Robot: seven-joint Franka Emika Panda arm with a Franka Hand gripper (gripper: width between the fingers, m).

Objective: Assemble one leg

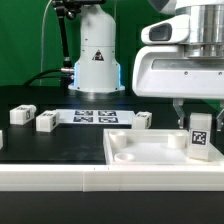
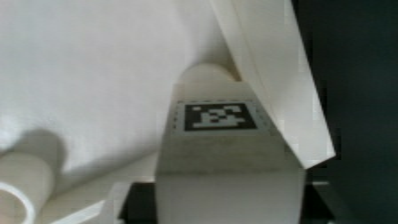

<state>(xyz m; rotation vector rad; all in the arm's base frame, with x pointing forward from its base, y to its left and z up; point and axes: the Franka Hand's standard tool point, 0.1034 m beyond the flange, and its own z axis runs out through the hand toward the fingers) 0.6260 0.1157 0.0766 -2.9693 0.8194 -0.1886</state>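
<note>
My gripper [image 1: 198,114] is at the exterior view's right, shut on a white leg [image 1: 200,135] with a black-and-white tag. The leg stands upright over the right end of the large white tray-like part [image 1: 135,158], close to its rim. I cannot tell whether its lower end touches the tray. In the wrist view the leg [image 2: 217,130] runs out from between the dark pads [image 2: 146,200] of the gripper [image 2: 222,208]. Its tag faces the camera, and the tray's raised rim [image 2: 267,70] runs just beside it.
Four more white legs lie on the black table: three at the left [image 1: 20,115] [image 1: 46,121] and one near the middle [image 1: 143,120]. The marker board [image 1: 95,116] lies behind them. The robot's base [image 1: 95,60] stands at the back. A round socket [image 2: 32,175] shows in the tray.
</note>
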